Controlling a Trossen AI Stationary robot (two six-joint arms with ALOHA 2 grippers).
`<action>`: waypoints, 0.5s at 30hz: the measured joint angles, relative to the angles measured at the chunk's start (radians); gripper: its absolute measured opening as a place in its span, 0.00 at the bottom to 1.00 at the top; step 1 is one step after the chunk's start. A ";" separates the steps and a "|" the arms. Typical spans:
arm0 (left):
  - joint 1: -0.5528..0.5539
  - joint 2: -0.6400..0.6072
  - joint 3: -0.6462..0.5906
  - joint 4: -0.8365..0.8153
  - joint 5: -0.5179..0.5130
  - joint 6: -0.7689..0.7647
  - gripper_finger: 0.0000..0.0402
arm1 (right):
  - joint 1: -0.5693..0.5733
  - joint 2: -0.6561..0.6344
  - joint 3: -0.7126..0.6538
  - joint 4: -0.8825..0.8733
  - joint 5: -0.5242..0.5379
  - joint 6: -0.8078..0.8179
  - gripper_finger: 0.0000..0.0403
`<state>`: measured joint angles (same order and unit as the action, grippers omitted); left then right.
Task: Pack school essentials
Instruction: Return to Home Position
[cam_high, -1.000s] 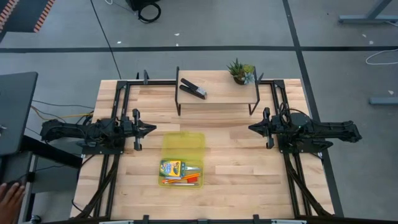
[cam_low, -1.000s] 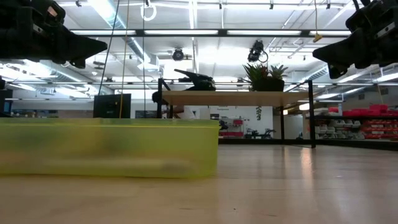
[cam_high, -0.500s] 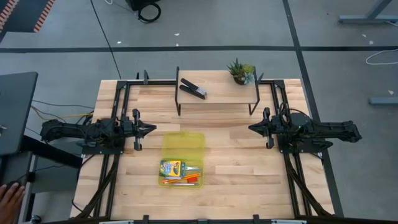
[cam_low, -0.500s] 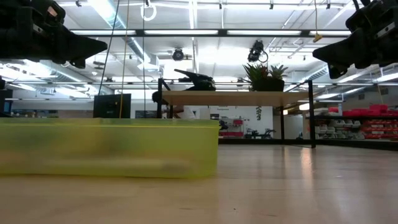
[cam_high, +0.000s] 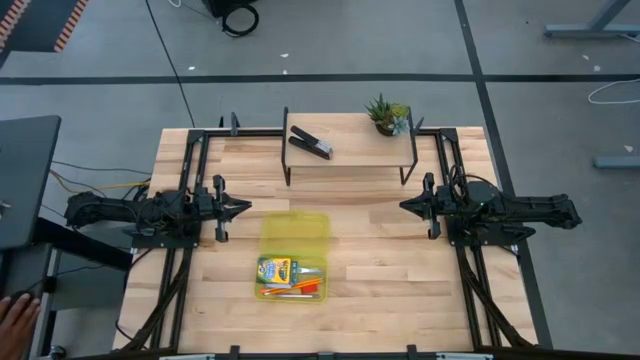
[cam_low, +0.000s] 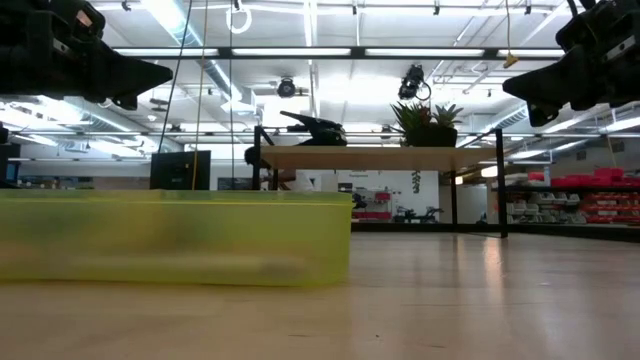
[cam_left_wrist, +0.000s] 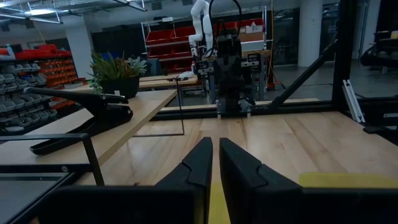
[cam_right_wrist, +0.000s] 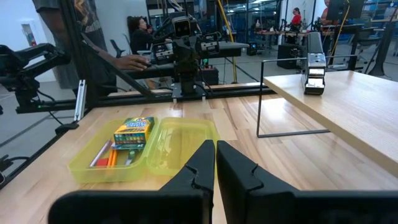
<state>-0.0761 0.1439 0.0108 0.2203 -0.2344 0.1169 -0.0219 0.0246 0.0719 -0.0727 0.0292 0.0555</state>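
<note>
A yellow-green translucent case (cam_high: 294, 255) lies open on the table's middle. Its near half holds the green-yellow crayon box (cam_high: 274, 269), the orange pencils (cam_high: 290, 290) and a red item (cam_high: 311, 287); the far half (cam_right_wrist: 177, 143) is its empty lid. The scissors and the note pad do not show. My left gripper (cam_high: 247, 207) is shut and empty, held above the table left of the case. My right gripper (cam_high: 403, 206) is shut and empty, held above the table right of the case.
A low wooden shelf (cam_high: 350, 148) on thin black legs stands at the table's far edge, with a black stapler (cam_high: 310, 143) and a small potted plant (cam_high: 386, 114) on it. A person's hand (cam_high: 14, 318) shows off the table's left. Bare wood lies around the case.
</note>
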 joint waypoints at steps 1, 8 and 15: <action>0.000 0.000 0.000 0.000 0.000 0.000 0.10 | 0.000 0.000 0.000 0.000 0.000 0.000 0.06; 0.000 0.000 0.000 0.000 0.000 0.000 0.07 | 0.000 0.000 0.000 0.000 0.000 0.000 0.06; 0.000 0.000 0.000 0.000 0.000 0.000 0.09 | 0.000 0.000 0.000 0.000 0.000 0.000 0.06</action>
